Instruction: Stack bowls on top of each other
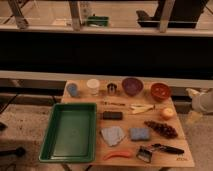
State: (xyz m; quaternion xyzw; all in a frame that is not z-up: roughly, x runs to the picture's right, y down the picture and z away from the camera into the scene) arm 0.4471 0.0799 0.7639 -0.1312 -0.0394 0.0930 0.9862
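A dark purple bowl [132,85] stands at the back of the wooden table [90,98], right of centre. An orange-red bowl [160,90] with a darker inside stands to its right, near the back right corner, apart from it. My gripper [201,99] is the pale shape at the right edge of the view, beyond the table's right side and level with the orange-red bowl. It touches neither bowl.
A green tray [70,131] fills the table's left front. A blue cup [73,89], a white cup [93,86] and a small metal cup [112,88] line the back. Utensils, a dark block [112,115], sponges, grapes [161,129], an orange fruit [167,113] and a peeler [159,149] lie at the middle and right.
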